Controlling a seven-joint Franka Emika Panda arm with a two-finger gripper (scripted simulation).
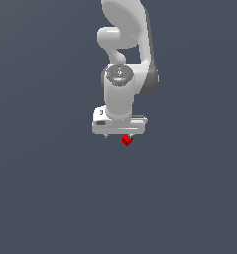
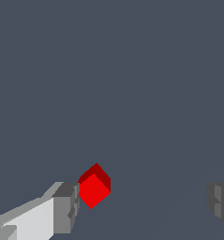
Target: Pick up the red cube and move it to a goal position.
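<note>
The gripper (image 2: 144, 206) is spread wide, its two grey fingers (image 2: 65, 206) well apart, nothing pinched between them. Right beside one finger sits the red cube (image 2: 94, 186) (turned corner-on in the wrist view), close enough to look like touching. From the exterior view, the cube (image 1: 126, 140) peeks out just beneath the white arm (image 1: 125, 64), against plain grey.

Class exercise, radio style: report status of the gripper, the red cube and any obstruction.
Gripper open, fingers wide. Red cube between them, beside one finger, not gripped. No obstruction visible.
</note>
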